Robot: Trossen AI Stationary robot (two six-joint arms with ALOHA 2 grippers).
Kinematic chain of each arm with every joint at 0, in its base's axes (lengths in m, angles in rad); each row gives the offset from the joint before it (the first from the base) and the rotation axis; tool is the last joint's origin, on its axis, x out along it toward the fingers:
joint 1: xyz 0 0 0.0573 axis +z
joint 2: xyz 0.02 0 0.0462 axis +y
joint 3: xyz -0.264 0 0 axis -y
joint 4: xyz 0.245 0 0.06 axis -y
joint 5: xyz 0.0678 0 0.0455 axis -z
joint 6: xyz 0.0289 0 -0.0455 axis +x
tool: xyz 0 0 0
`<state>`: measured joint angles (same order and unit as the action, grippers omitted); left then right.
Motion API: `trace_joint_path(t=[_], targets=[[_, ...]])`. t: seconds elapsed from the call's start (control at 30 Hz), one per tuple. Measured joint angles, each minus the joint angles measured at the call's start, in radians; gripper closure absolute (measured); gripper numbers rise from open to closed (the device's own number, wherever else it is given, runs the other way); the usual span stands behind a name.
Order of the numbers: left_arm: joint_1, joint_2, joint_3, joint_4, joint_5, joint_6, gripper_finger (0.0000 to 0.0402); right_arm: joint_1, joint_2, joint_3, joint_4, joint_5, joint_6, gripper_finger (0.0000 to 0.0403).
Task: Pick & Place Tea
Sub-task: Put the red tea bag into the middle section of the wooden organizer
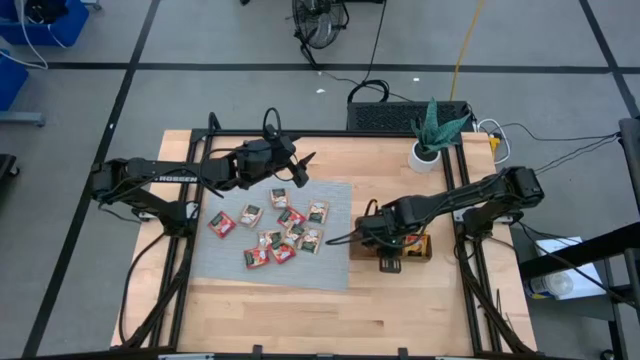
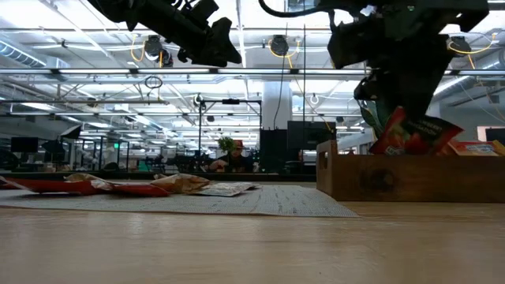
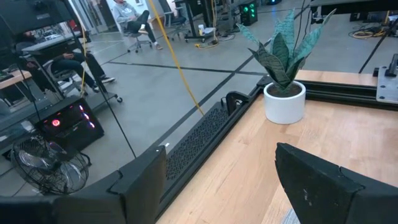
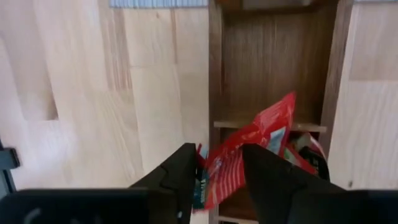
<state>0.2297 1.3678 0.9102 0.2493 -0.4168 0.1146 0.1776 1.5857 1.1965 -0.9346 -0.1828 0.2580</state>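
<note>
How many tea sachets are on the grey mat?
10 sachets on the mat: two at its left, one near the far edge, seven clustered mid-mat. Overlaps may hide more.

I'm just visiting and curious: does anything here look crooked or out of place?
Yes. In the wooden tray, a red tea sachet stands tilted between the right gripper fingers, poking above the wall rather than lying flat. The sachets on the grey mat lie scattered, some overlapping.

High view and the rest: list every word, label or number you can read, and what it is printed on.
"ROSSEN": white letters on the left arm, first letter hidden.
Tea sachets: print too small to read.
Red sachet between the right tool fingers: print blurred.
Wooden tray: round mark, unreadable.
</note>
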Motion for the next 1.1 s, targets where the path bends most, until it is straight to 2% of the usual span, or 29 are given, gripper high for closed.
trace_joint_path(t=[0.4, 0.57, 0.7, 0.9, 1.0, 1.1], targets=[[0.0, 0.0, 0.0, -0.01, 0.0, -0.005, 0.0105, -0.01, -0.044, 0.001, -0.012, 0.003, 0.018, 0.0284], [0.0, 0.0, 0.0, -0.01, 0.0, -0.005, 0.0105, -0.019, -0.086, 0.001, -0.018, 0.053, 0.026, 0.0288], [0.0, 0.0, 0.0, -0.013, 0.0, -0.006, 0.0105, -0.004, -0.139, -0.007, -0.05, 0.056, 0.14, 0.0292], [0.0, 0.0, 0.0, -0.017, 0.0, -0.007, 0.0105, 0.096, -0.283, -0.168, -0.022, 0.055, 0.43, 0.0294], [0.0, 0.0, 0.0, -0.014, 0.0, -0.008, 0.0105, 0.135, -0.348, -0.286, 0.091, 0.074, 0.534, 0.0295], [0.0, 0.0, 0.0, -0.011, 0.0, -0.002, 0.0105, 0.157, -0.387, -0.391, 0.238, 0.149, 0.548, 0.0301]])
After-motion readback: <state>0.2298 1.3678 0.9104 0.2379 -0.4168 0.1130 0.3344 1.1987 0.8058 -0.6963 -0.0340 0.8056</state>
